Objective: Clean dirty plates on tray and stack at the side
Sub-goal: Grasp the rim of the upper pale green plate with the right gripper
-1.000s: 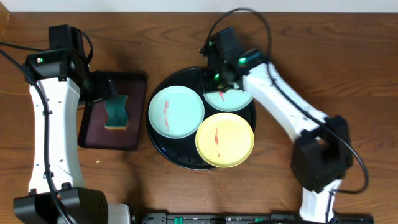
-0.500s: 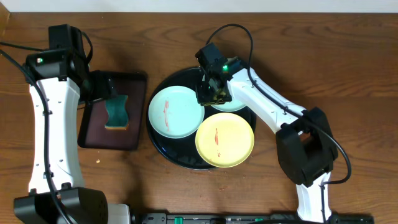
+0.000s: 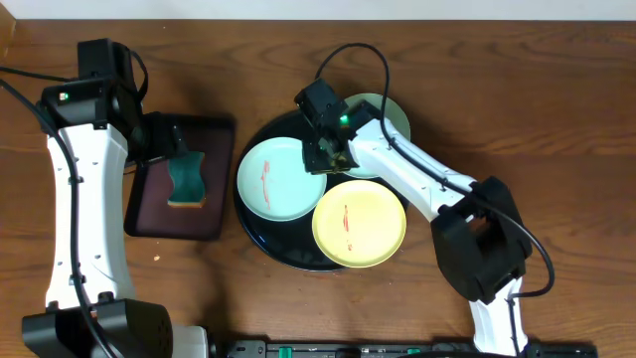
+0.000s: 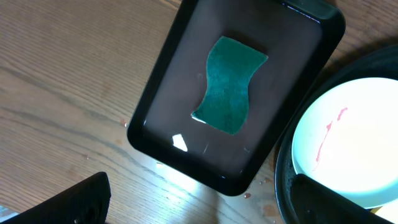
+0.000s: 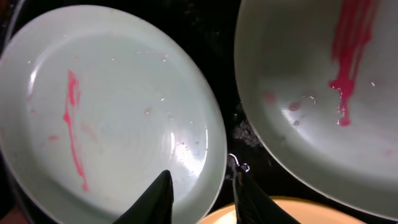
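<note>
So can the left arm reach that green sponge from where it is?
Probably yes. The left gripper hangs open high above the small brown tray, well above the sponge. The sponge lies flat and alone in there, with nothing on top of it or in between.

A green sponge lies flat at the middle of the dark rectangular tray, which sits askew on the wooden table. Just beside that tray's long edge curves the rim of the black round tray, and a pale plate with a thin red smear lies close against that rim. My gripper hangs above them with its fingers spread wide, holding nothing.
</note>
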Tool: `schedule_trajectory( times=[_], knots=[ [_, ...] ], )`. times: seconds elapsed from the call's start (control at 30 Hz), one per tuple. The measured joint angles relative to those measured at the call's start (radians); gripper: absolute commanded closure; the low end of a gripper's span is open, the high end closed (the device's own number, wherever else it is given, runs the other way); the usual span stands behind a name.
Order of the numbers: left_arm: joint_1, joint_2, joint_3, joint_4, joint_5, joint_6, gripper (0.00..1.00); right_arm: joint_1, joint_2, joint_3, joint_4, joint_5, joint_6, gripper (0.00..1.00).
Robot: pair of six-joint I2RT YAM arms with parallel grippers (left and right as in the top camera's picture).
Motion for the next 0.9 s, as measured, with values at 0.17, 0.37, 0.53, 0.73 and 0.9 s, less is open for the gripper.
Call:
schedule_trajectory(
  times=[0.17, 0.37, 0.53, 0.73, 0.9],
  knots=[
    [0.0, 0.0, 0.0, 0.003, 0.0, 0.0, 0.07, 0.007, 0.042, 0.0, -0.001, 0.015, 0.017, 0.7],
    [0.0, 0.0, 0.0, 0.007, 0.0, 0.0, 0.07, 0.007, 0.082, 0.0, 0.017, 0.016, 0.031, 0.7],
    [0.0, 0.0, 0.0, 0.016, 0.0, 0.0, 0.07, 0.007, 0.095, 0.0, 0.027, 0.016, 0.037, 0.73],
    [0.0, 0.0, 0.0, 0.017, 0.0, 0.0, 0.08, 0.007, 0.12, 0.0, 0.033, 0.008, 0.041, 0.87],
    [0.0, 0.004, 0.0, 0.016, 0.0, 0.0, 0.08, 0.005, 0.119, 0.0, 0.033, 0.002, 0.05, 0.99]
  ],
)
